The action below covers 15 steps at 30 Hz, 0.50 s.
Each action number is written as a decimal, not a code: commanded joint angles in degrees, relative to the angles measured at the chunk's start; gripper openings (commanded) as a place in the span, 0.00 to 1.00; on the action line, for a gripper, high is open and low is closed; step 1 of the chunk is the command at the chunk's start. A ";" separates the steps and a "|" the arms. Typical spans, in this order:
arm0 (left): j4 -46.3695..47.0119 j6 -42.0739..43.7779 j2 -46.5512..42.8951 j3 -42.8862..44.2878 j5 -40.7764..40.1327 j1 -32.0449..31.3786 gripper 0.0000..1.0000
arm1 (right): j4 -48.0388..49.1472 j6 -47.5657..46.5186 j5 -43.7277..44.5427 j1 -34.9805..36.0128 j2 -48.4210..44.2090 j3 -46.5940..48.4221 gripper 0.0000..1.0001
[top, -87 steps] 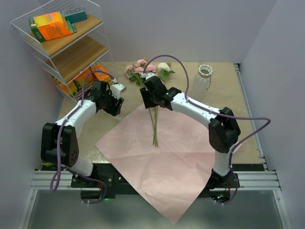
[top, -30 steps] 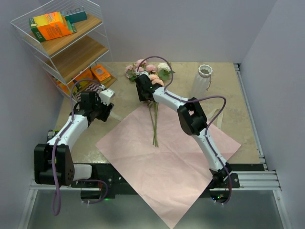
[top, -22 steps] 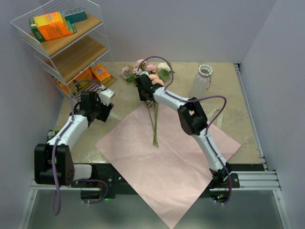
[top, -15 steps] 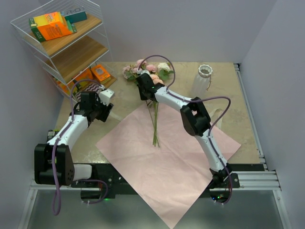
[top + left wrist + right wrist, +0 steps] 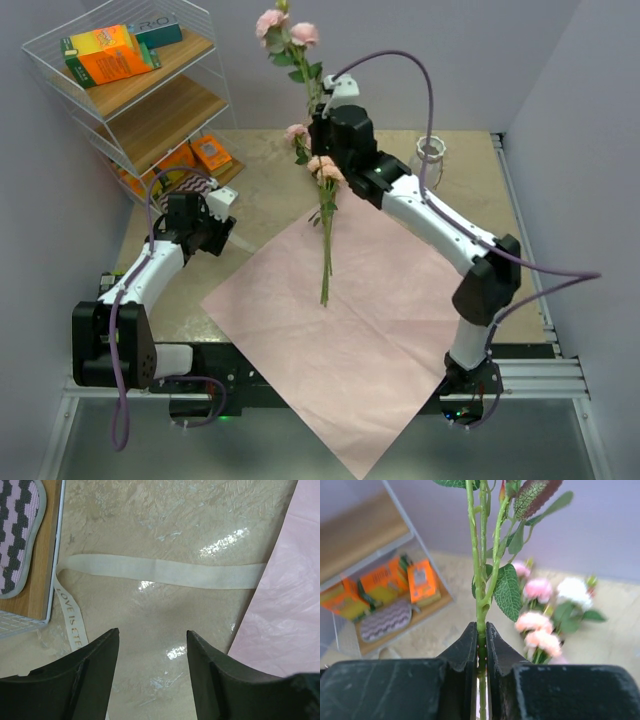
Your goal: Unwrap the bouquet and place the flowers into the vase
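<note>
Above the beige table [image 5: 265, 205], the right gripper [image 5: 480, 630] pinches the flowers [image 5: 480, 580] tight by their stems, blooms standing above it. Empty, the left gripper [image 5: 152, 640] gapes.

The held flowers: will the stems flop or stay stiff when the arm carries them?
Probably fairly stiff: the flowers stand straight up from the right gripper. The heads sit far above the grip, so they may sway. Thin stems might twist between the shut fingers.
</note>
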 commanded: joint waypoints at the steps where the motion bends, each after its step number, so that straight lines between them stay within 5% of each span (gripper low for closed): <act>1: 0.58 1.34 -0.89 0.95 0.25 0.48 0.61 | 20.60 -11.05 10.22 -0.59 -12.64 -9.77 0.00; 15: 1.37 2.22 1.13 2.18 1.74 0.75 0.60 | 63.06 -46.01 21.41 -8.32 -21.47 -16.91 0.00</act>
